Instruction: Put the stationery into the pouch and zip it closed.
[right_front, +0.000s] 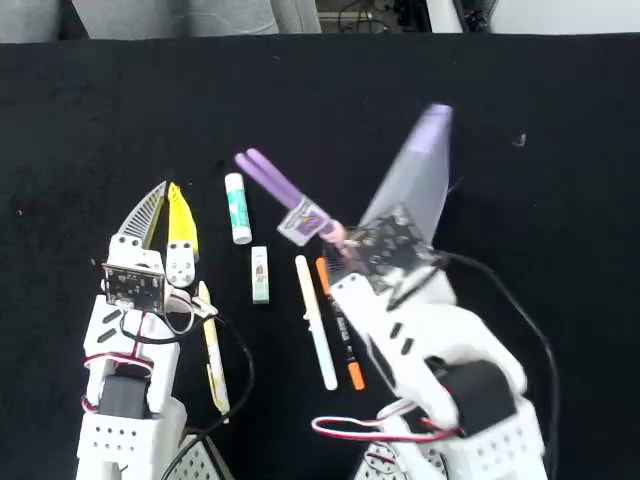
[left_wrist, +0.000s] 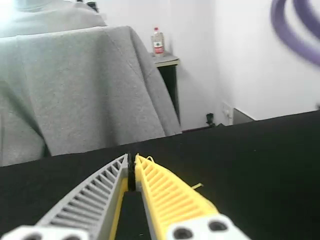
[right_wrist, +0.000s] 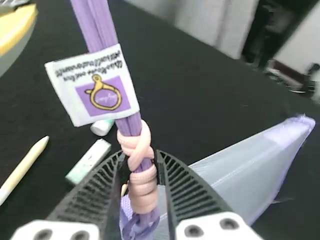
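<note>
Loose pens (right_front: 316, 322) beside pouch (right_front: 415, 185) (mid-air)

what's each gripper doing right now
Left gripper: closed, empty.
Right gripper: closed on the purple strap of the pouch.

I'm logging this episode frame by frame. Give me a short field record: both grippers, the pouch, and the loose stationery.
left gripper: shut, empty, over the black table
right gripper: shut on the purple strap at its pink knot
translucent lilac pouch: raised beside the right gripper
loose on table: white-and-green glue stick, small mint block, cream pen, orange-and-black pen, yellow pen
stage: stationery not yet in pouch
</note>
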